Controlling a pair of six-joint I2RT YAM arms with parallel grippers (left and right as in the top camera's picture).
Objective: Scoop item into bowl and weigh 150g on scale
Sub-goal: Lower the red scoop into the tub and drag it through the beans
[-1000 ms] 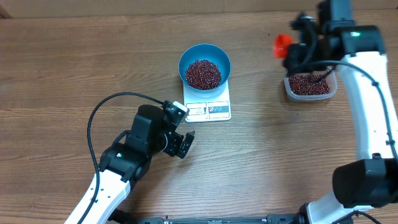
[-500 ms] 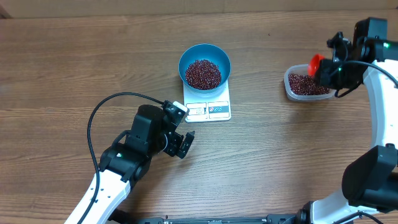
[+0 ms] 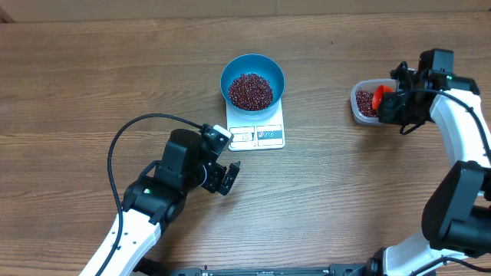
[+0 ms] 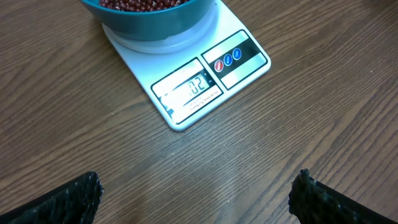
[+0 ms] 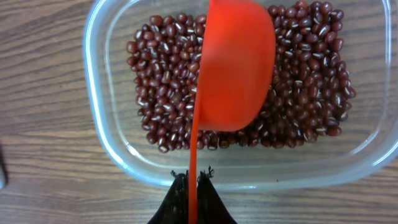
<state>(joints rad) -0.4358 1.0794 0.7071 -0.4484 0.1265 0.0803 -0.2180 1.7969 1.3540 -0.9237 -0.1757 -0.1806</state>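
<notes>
R gripper (image 5: 193, 182) w/ scoop (image 5: 239, 68) moved over tub (image 5: 98, 124).

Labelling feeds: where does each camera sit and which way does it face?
Overhead: above the table, looking straight down; left arm and right arm show.
Left wrist: low, facing scale and bowl; its open fingers show.
Right wrist: looking down into tub; shut fingers pinch scoop.
Shared: overhead and left wrist both show the scale.

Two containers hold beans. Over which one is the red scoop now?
The clear plastic tub on the right: the red scoop hangs over its beans. The blue bowl sits on the white scale, with no scoop near it.
</notes>
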